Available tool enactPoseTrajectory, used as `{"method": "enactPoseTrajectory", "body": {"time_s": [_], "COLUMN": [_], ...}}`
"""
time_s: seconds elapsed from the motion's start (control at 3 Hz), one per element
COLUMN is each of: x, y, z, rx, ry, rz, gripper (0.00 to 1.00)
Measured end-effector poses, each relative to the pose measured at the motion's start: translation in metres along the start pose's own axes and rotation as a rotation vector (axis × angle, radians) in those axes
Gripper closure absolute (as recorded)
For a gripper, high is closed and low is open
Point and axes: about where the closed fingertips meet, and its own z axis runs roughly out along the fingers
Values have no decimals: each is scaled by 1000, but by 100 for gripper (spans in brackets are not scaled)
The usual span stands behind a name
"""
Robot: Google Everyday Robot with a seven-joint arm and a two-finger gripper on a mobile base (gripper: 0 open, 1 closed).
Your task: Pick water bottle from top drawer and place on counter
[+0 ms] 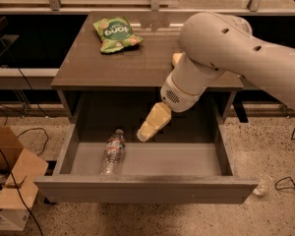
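Camera view: top drawer (pixel 147 189) open.
Water bottle (pixel 113 152): lying inside it, left side.
Gripper (pixel 145 133): near the bottle, not touching; open or closed, cannot tell.
Left: grab it, put on counter (pixel 137 65).

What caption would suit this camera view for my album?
Robot's tool hangs over the open drawer, near the bottle lying inside.

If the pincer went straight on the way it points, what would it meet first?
Probably the water bottle in the top drawer; the pincer points down-left toward it, depth unclear.
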Motion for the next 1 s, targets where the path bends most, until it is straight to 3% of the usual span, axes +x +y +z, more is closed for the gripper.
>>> {"method": "enactPoseTrajectory", "body": {"time_s": [0.33,0.67,1.0], "x": [0,-11,-19], "y": [-1,-9,-16], "z": [9,67,105], "rx": [13,12,4], "ry": [12,23,33], "rz": [37,157,244], "gripper": [0,0,0]}}
